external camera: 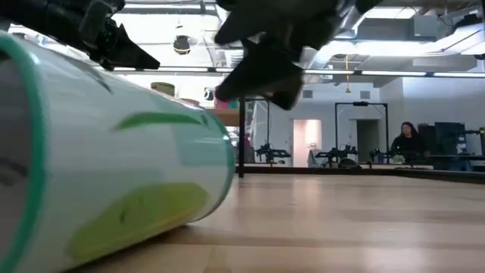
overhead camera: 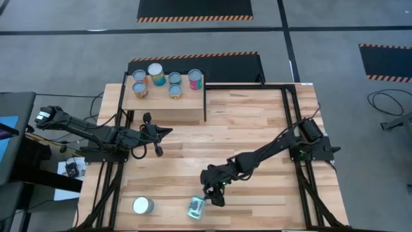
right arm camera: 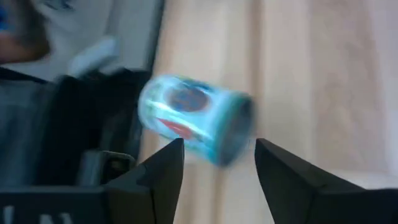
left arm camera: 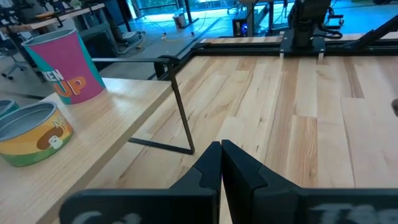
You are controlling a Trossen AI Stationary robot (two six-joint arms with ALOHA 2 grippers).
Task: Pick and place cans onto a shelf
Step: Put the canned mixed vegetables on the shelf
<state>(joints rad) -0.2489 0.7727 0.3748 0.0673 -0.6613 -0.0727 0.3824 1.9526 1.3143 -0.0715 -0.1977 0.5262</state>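
Note:
A teal-labelled can lies on its side on the plank table near the front edge; it fills the left of the low view. My right gripper hovers open just to its right, and the can lies just past the fingertips. Another can stands upright at the front left. Several cans stand on the light wooden shelf at the far left. My left gripper is shut in front of the shelf, holding nothing.
The shelf's black frame leg stands just ahead of my left gripper, with a pink can and a yellow can on the shelf beside it. Bare planks spread across the table's middle and right. A person is in the room behind.

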